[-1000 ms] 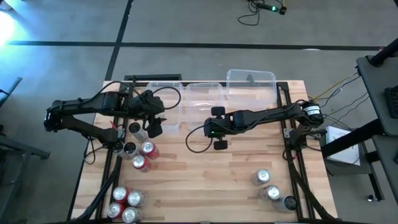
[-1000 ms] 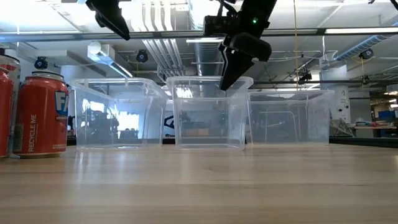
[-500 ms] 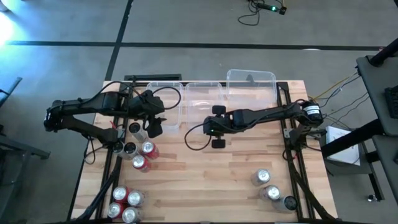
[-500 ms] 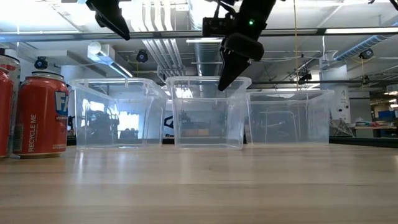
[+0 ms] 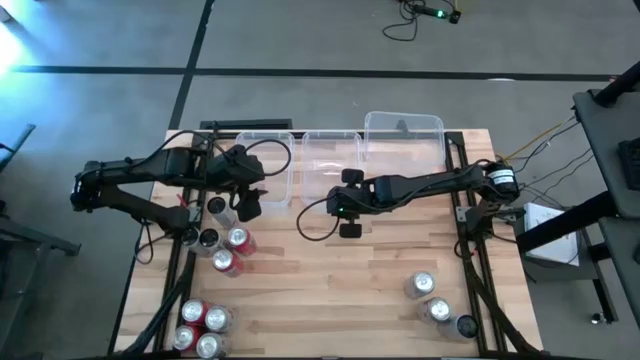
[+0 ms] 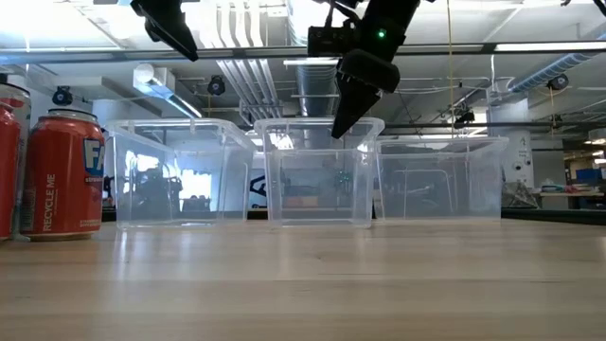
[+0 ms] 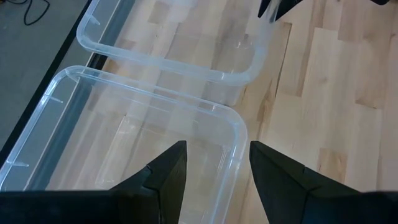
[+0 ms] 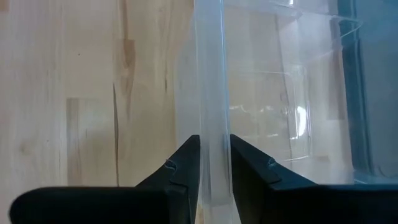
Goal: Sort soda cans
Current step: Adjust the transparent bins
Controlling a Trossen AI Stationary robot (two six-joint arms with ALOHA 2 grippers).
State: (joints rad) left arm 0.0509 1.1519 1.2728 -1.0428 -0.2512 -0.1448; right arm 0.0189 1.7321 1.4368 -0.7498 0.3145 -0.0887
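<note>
Several red, silver and black soda cans stand upright on the table: one group (image 5: pixel 225 240) by the left arm, one group (image 5: pixel 200 328) at the near left corner, and one group (image 5: pixel 435 303) near right. A red can (image 6: pixel 62 170) shows in the low view. My left gripper (image 7: pixel 214 180) hovers open above the near right corner of the left clear bin (image 5: pixel 265 165) and holds nothing. My right gripper (image 8: pixel 214 165) is shut on the middle clear bin (image 5: pixel 330 160), which rests on the table. My right gripper pinches the rim of the middle bin's near wall (image 8: pixel 211 143), right of that wall's middle. One finger (image 8: pixel 245 165) is inside the bin and the other is outside. The fingers slant down from the table's right, along the wall. The bin's bottom (image 6: pixel 320 222) stays on the table.
A third clear bin (image 5: pixel 403 135) stands at the far edge, right of the middle one. All three bins hold nothing. Bare wood lies across the table's middle and near side, between the can groups. Cables trail beside both arms.
My right gripper has turned slightly while keeping its hold on the wall. The middle bin has shifted a little on the table with it. The cans have stayed in place.
</note>
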